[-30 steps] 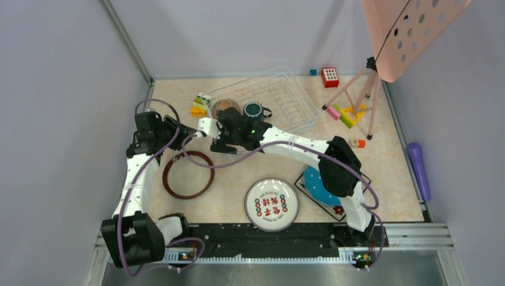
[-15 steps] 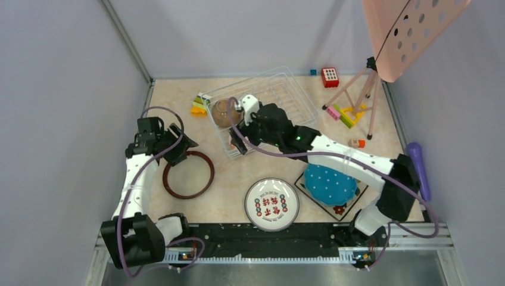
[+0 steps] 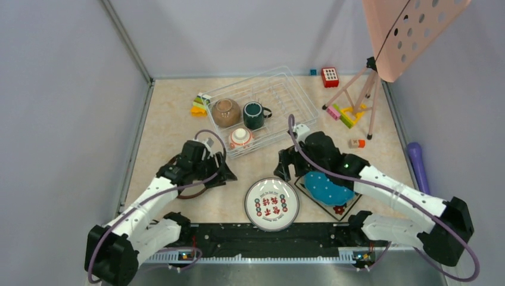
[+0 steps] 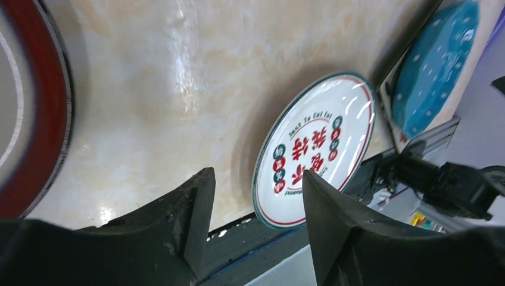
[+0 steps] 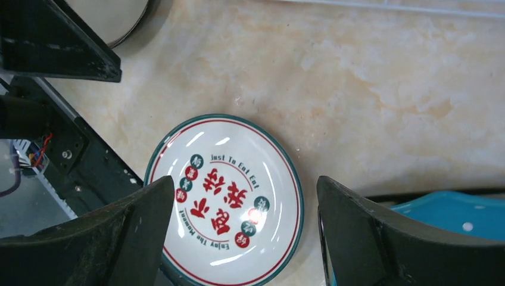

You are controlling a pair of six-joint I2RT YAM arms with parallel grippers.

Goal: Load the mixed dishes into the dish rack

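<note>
Right wrist view is giving the best look at the writing. The white plate with red characters (image 5: pixel 226 202) is carrying "Just To Eat Eat" along its upper arc and "Enjoy The Moment" along the lower one, with big red characters in the middle. The right gripper (image 5: pixel 245 182) is hanging over it with jaws wide apart and nothing between them. The plate is lying flat on the table (image 5: pixel 387 89) and showing through the gap, a bit toward the left finger.

Left wrist view is showing the left gripper (image 4: pixel 256 176) with jaws apart and empty too. The same plate (image 4: pixel 312 149) is sitting beyond the gap, centre-right of the frame, and its lettering is coming out clear enough to read there.

From the top external camera, the dish rack (image 3: pixel 292 98) is sitting upper centre. It's holding the brown bowl (image 3: pixel 225 112), the dark green mug (image 3: pixel 254 115) and the small orange-and-white patterned bowl (image 3: pixel 240 137). The white plate is lying lower centre, between the two grippers.

The blue white-dotted plate (image 3: pixel 327 187) is getting partly covered by the right arm. The black square plate (image 3: pixel 342 208) is peeking out from under it. The dark red-rimmed round plate (image 4: pixel 44 101) is getting cut off at the left edge of the left wrist view.
</note>
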